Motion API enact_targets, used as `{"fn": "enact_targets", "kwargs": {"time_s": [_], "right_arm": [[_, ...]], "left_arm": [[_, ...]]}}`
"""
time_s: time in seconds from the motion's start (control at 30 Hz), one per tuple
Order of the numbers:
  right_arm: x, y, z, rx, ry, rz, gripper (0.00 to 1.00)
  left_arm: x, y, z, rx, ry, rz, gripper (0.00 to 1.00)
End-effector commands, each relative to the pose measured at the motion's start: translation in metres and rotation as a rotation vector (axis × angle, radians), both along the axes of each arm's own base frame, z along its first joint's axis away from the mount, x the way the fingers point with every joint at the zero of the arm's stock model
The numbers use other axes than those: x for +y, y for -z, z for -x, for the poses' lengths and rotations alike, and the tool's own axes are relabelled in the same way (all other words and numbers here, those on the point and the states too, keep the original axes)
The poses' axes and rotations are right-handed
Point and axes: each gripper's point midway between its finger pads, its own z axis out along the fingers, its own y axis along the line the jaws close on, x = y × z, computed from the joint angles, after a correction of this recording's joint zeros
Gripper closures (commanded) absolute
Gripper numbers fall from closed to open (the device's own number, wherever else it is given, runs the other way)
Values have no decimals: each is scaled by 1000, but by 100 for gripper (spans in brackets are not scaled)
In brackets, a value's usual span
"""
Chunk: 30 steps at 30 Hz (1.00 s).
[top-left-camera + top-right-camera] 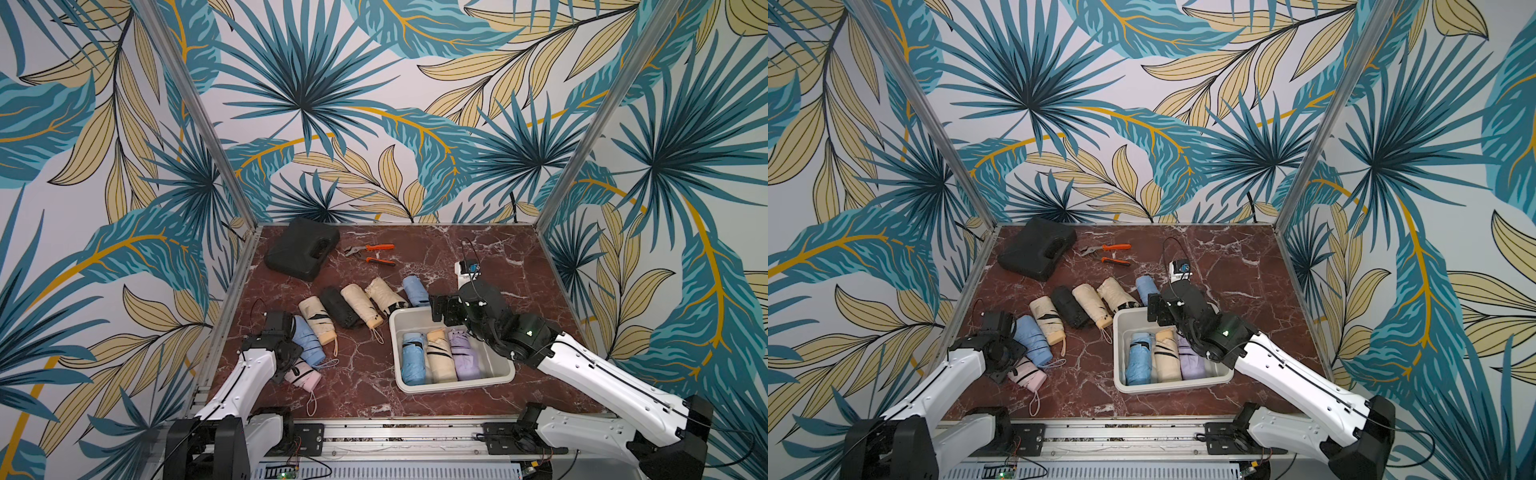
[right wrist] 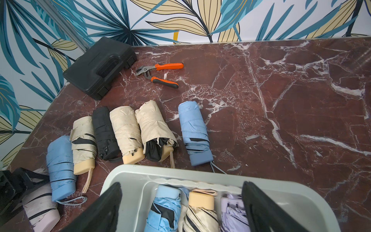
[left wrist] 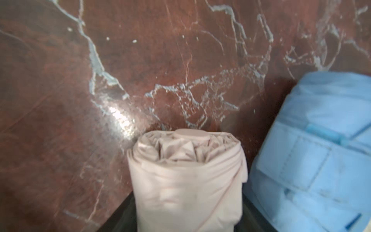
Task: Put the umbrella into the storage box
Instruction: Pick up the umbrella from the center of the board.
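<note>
A pale pink folded umbrella [image 1: 306, 377] [image 1: 1029, 376] lies on the marble table at the near left. My left gripper [image 1: 291, 365] [image 1: 1012, 365] is down over it. In the left wrist view the pink umbrella [image 3: 186, 176] fills the gap, and both dark fingers [image 3: 120, 218] are closing in on its sides. The white storage box [image 1: 457, 384] [image 1: 1167, 387] [image 2: 140, 172] stands at the near right and holds a blue, a cream and a lilac umbrella side by side. My right gripper [image 1: 442, 311] [image 1: 1156, 309] [image 2: 181, 185] hovers open over the box's far end, holding nothing.
A blue umbrella [image 1: 309, 340] [image 3: 313, 150] lies right beside the pink one. A row of cream, black and blue umbrellas [image 1: 361, 305] runs across mid-table to the box's far edge. A black moulded case [image 1: 302, 248] and orange-handled pliers [image 1: 372, 253] lie at the back left.
</note>
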Motion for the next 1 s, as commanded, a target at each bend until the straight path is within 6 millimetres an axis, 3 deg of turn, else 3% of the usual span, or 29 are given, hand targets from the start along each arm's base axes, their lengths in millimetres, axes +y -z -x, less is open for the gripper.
{"fn": "enact_targets", "kwargs": {"time_s": [0.0,0.27,0.4,0.5,0.67,0.87,0.97], "right_arm": [[-4,4,2,5,18,-4,6],[-7,-1,3,-5,23,-7,6],[-6,-2,4,2,21,-14,7],[-4,-2,4,13,12,-19,7],[6,-2,4,31,-19,-43,9],[33,-7,8,57,-118,-141,10],[50,-8,9,81,-165,-215,11]], "left_arm": [[6,11,-1,-20,-14,10,40],[10,-3,2,-44,-22,-9,62],[10,-22,14,-53,-36,-13,71],[12,-48,20,-118,-44,-37,74],[15,-101,9,-328,-62,-61,78],[4,-158,-24,-500,-31,8,79],[-11,-183,-48,-582,-14,116,77]]}}
